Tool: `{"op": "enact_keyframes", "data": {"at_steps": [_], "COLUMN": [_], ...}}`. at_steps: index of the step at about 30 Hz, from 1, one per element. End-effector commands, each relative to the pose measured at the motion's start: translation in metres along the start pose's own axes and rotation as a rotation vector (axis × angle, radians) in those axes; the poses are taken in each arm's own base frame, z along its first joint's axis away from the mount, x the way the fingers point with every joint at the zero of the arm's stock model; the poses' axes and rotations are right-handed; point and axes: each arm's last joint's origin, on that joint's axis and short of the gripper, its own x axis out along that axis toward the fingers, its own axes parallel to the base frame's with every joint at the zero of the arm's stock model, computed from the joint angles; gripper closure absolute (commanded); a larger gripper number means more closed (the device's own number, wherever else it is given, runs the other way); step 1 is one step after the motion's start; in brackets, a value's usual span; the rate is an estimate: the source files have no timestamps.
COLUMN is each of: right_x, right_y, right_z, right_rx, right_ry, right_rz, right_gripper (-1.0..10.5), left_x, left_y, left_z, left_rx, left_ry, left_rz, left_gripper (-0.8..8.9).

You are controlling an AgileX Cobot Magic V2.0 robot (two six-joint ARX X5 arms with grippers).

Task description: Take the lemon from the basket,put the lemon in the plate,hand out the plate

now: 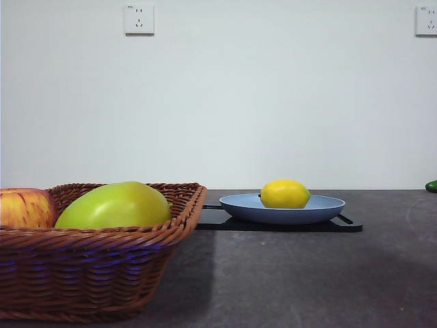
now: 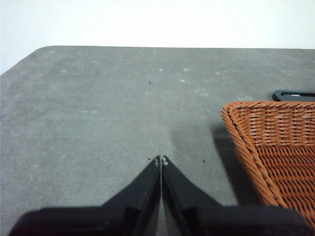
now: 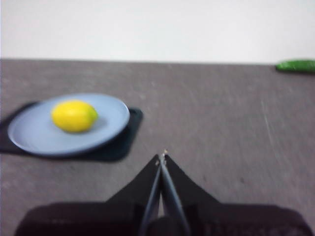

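The yellow lemon (image 1: 285, 194) lies in the light-blue plate (image 1: 328, 208), which rests on a flat black tray (image 1: 287, 225) in mid-table. In the right wrist view the lemon (image 3: 74, 116) sits in the plate (image 3: 110, 123) ahead of and to one side of my right gripper (image 3: 162, 157), which is shut and empty, well short of the plate. The wicker basket (image 1: 89, 273) stands at the near left. My left gripper (image 2: 161, 161) is shut and empty over bare table, beside the basket's rim (image 2: 241, 132). Neither arm shows in the front view.
In the basket lie a large yellow-green fruit (image 1: 115, 205) and a red-yellow apple (image 1: 26, 208). A green object (image 1: 431, 186) lies at the far right table edge, also seen as a green object (image 3: 295, 66) from the right wrist. Two wall sockets hang on the white wall.
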Motion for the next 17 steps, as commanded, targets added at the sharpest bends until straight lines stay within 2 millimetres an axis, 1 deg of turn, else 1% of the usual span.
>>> {"op": "enact_keyframes", "data": {"at_steps": [1,7,17], "right_x": [0.004,0.009,0.009], "right_y": [0.0,0.0,0.0], "right_z": [-0.009,-0.026,-0.026], "right_rx": [-0.003,-0.001,0.02], "right_ry": [-0.002,0.018,0.014], "right_rz": [-0.003,-0.002,-0.007], "right_gripper": [9.4,9.4,9.4], "left_x": [0.001,0.001,0.001], "left_y": [0.0,0.0,0.0], "left_z": [-0.003,-0.003,-0.003], "left_rx": [-0.008,-0.008,-0.008], "left_ry": [-0.002,-0.002,-0.002], "left_rz": [0.002,0.002,0.002], "left_gripper": [8.05,8.05,8.05]}}
